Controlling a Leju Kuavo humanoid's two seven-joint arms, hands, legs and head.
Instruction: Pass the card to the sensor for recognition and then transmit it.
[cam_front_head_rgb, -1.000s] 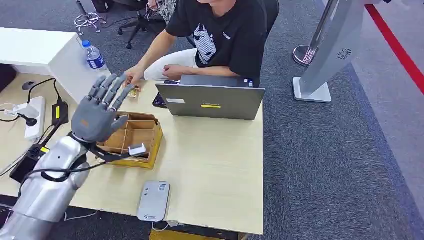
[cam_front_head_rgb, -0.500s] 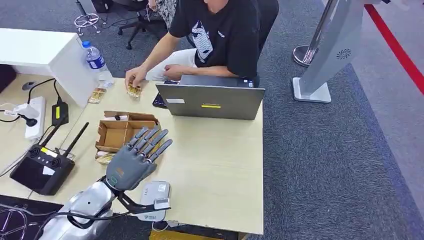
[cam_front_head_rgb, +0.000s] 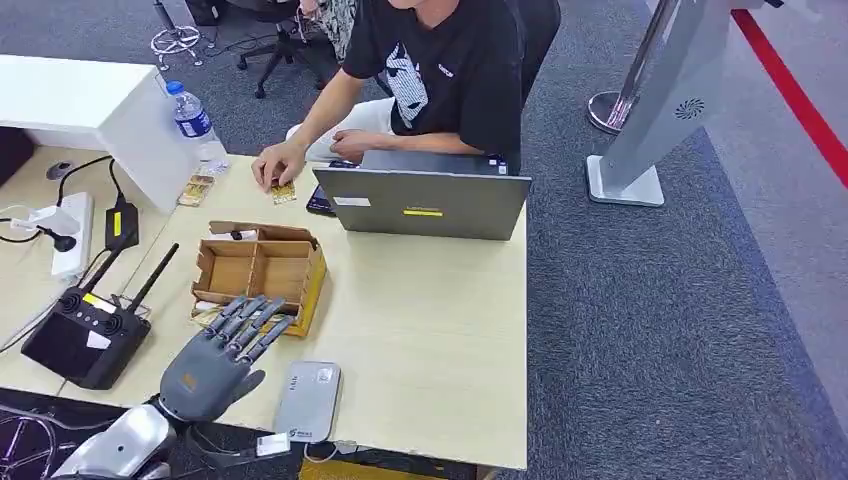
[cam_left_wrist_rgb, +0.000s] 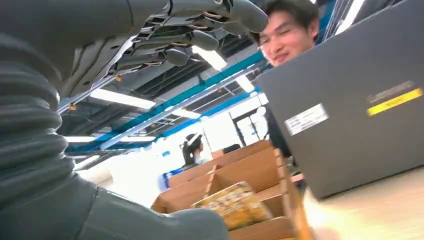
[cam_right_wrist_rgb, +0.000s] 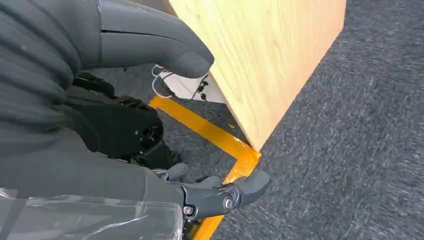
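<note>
Setting: office floor of grey carpet (cam_front_head_rgb: 640, 300) with a red stripe, and a pale wooden table (cam_front_head_rgb: 430, 330) at which a person (cam_front_head_rgb: 440, 70) in a black printed T-shirt sits behind a grey laptop (cam_front_head_rgb: 422, 203).
Head view, left hand: left hand (cam_front_head_rgb: 215, 360) hovers low over the table's near edge, fingers spread and holding nothing, its fingertips over the near rim of the divided wooden box (cam_front_head_rgb: 262, 272).
Head view, sensor: flat grey reader (cam_front_head_rgb: 308, 400) lies just beside that hand, near the table edge.
Head view, card: yellowish cards (cam_front_head_rgb: 283, 192) lie at the far side under the person's hand (cam_front_head_rgb: 277, 165); another small stack (cam_front_head_rgb: 195, 190) sits beside a water bottle (cam_front_head_rgb: 192, 118). A black remote controller (cam_front_head_rgb: 85, 335) rests at the near left.
Left wrist view: thumb and fingers held wide apart, nothing between them. A yellow patterned card bundle (cam_left_wrist_rgb: 232, 204) lies in the box's near compartment.
Right wrist view: right hand (cam_right_wrist_rgb: 165, 125) hangs beside the table's corner above yellow floor tape, fingers loosely apart, holding nothing.
Risk: fingers may snag the box wall or lift several cards at once, since the bundle sits low behind the dividers.
Writing: laptop lid carries a white sticker and a yellow one; the reader has small print; none is legible.
</note>
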